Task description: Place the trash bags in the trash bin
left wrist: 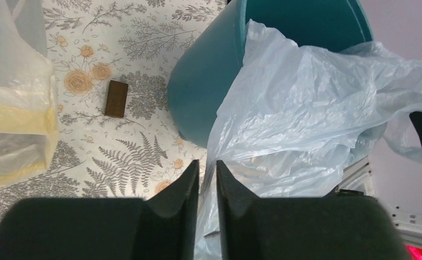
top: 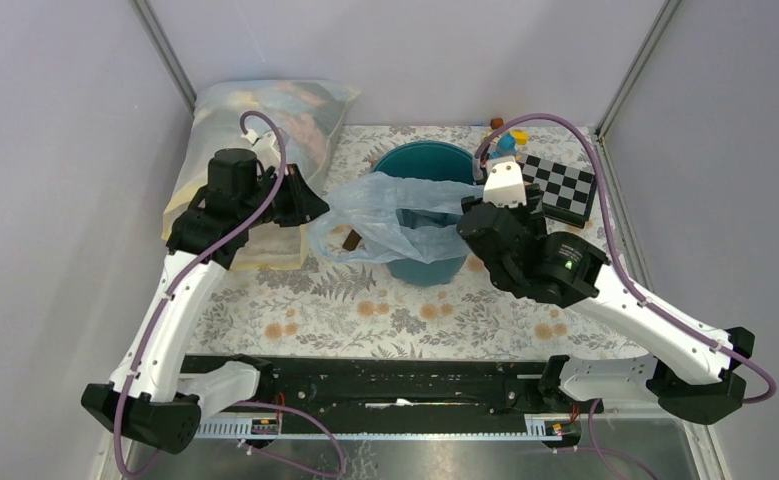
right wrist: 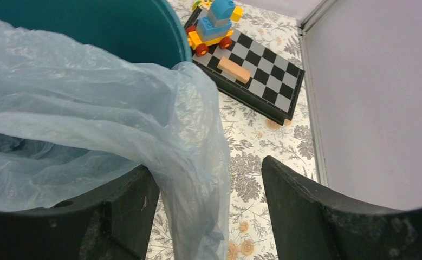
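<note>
Trash bag (top: 395,215) is half in: the middle sags into the trash bin (top: 425,268), and both ends hang out over the rim. Its long axis runs left-right, strung between your two grippers. The bigger overhang is on the left side, spilling down the bin's outer wall toward the tablecloth (top: 365,310).

Left gripper (left wrist: 207,165) sits right at that overhang. Its jaws are almost together with a thin slit, and bag film shows in the slit. I can't tell whether it's pinched or free.

Right gripper (right wrist: 206,168) is at the bin's right rim with its jaws spread wide. A fold of the bag hangs between them against the left-hand finger, but nothing is clamped.

My read: the left arm is nearer the bulk, so it should carry that end right and over the rim, then down into the bin.

- Small brown block (left wrist: 116,98) lies on the cloth just left of the bin.
- Clear bag stuffed with cloth (top: 265,130) is behind the left arm.
- Checkerboard (right wrist: 252,70) with a toy brick car (right wrist: 214,24) is beyond the right rim, clear of the path.
</note>
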{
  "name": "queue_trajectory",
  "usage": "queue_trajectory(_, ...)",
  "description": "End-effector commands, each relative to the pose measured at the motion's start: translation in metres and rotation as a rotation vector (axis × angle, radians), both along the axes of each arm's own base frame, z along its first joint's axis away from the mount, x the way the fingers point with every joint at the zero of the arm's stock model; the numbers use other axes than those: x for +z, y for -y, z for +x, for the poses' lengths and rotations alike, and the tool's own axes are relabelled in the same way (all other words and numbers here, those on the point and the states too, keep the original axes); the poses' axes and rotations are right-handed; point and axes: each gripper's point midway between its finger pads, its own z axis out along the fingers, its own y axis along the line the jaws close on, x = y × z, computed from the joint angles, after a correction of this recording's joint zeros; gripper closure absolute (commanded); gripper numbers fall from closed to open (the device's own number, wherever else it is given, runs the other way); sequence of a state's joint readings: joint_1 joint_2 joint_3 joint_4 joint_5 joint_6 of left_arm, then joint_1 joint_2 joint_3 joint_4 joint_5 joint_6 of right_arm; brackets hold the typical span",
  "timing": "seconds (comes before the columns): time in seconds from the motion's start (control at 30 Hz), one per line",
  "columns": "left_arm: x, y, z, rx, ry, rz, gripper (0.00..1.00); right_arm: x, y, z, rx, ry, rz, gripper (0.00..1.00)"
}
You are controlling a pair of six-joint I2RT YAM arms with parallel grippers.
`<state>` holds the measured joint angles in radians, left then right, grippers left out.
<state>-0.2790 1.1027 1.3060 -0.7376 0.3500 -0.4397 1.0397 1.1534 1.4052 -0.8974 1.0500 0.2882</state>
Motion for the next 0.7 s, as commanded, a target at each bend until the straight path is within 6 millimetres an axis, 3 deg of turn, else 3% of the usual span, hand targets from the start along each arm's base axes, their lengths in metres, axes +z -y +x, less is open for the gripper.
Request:
queue_trajectory(0.0,0.019,-0.002,-0.002,-0.002,0.094,-0.02,0.75,0.002,-0.008,0.0,0.038,0.0,0.058,0.27)
queue_trajectory(0.2,0.034,-0.003,-0.028,-0.036,0.146,-0.057,0.3,-0.001,-0.019,0.001,0.086,-0.02,0.077,0.28)
queue_trajectory(0.33,0.036,-0.002,-0.048,-0.08,0.175,-0.073,0.09,-0.001,-0.02,0.002,0.093,-0.018,0.077,0.28)
queue_trajectory(0.47,0.019,-0.002,-0.055,-0.1,0.157,-0.061,0.06,0.001,-0.021,0.001,0.102,-0.014,0.085,0.29)
queue_trajectory(0.67,-0.02,-0.011,-0.04,-0.011,0.104,-0.028,0.14,0.005,-0.019,-0.001,0.109,-0.008,0.096,0.3)
